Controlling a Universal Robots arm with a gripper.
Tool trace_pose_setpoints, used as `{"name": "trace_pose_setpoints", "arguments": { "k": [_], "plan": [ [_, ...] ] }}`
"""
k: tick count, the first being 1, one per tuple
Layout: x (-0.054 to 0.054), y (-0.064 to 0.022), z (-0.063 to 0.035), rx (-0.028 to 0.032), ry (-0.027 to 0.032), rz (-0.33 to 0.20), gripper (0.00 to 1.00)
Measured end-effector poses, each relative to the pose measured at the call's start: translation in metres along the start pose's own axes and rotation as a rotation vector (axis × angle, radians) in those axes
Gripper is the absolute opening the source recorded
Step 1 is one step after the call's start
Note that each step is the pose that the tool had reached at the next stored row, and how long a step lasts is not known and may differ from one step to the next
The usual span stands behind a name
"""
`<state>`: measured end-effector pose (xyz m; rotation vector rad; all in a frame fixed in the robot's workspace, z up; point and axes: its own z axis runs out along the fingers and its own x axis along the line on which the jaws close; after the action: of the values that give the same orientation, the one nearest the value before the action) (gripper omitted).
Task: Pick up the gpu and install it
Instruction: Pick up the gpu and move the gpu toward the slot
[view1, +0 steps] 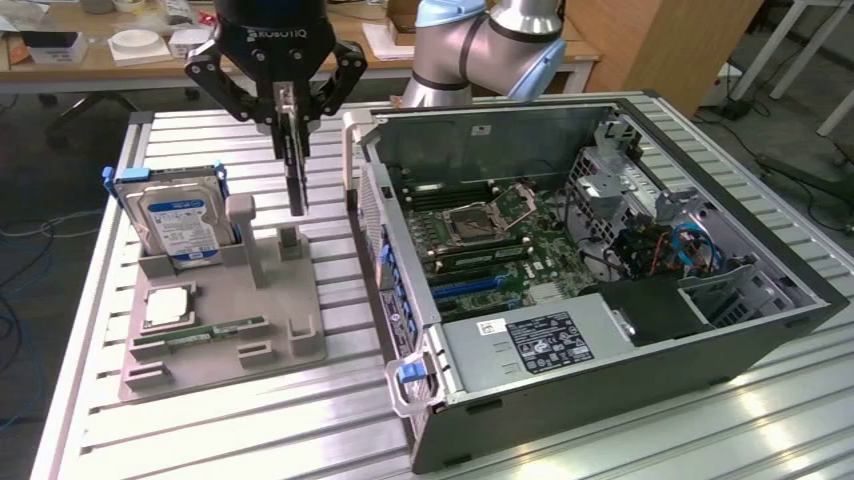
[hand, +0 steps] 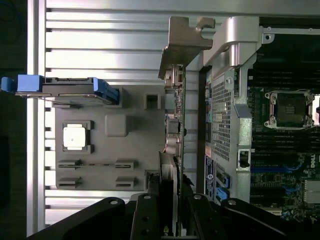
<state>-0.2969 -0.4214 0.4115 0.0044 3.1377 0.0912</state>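
Exterior, hand: I see the black two-fingered gripper (view1: 292, 125) clamped on the upper end of the gpu (view1: 296, 175), a thin, dark, flat card hanging upright and edge-on.
Exterior, gpu place: it hangs over the grey moulded plastic tray (view1: 220, 300), lower end just above an upright post, beside the open dark metal computer case (view1: 747, 330).
Exterior, tray load: a boxy hard drive (view1: 180, 225) with a blue-and-white label stands upright. A square silvery processor chip (view1: 170, 305) lies flat and a narrow green memory stick (view1: 220, 328) stands on its long edge.
Exterior, base: a ribbed aluminium table (view1: 200, 430).
Wrist, hand: the fingers (hand: 146, 215) press against both faces of the card.
Wrist, gpu: I see it edge-on between the tray and the case's perforated wall, with its silvery metal bracket (hand: 185, 40) at the far end.
Wrist, board: a green motherboard (hand: 280, 165) with a bare processor socket (hand: 291, 109).
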Motion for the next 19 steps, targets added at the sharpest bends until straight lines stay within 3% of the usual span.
{"name": "trace_pose_setpoints", "arguments": {
  "k": [3, 6, 19],
  "plan": [
    [-0.002, 0.0000, 0.0002, -0.0001, 0.0000, 0.000, 0.26],
    [-0.014, 0.0000, 0.0006, -0.0001, 0.0000, 0.000, 0.26],
    [-0.025, 0.0000, 0.0009, -0.0001, 0.0000, 0.000, 0.26]
  ]
}}
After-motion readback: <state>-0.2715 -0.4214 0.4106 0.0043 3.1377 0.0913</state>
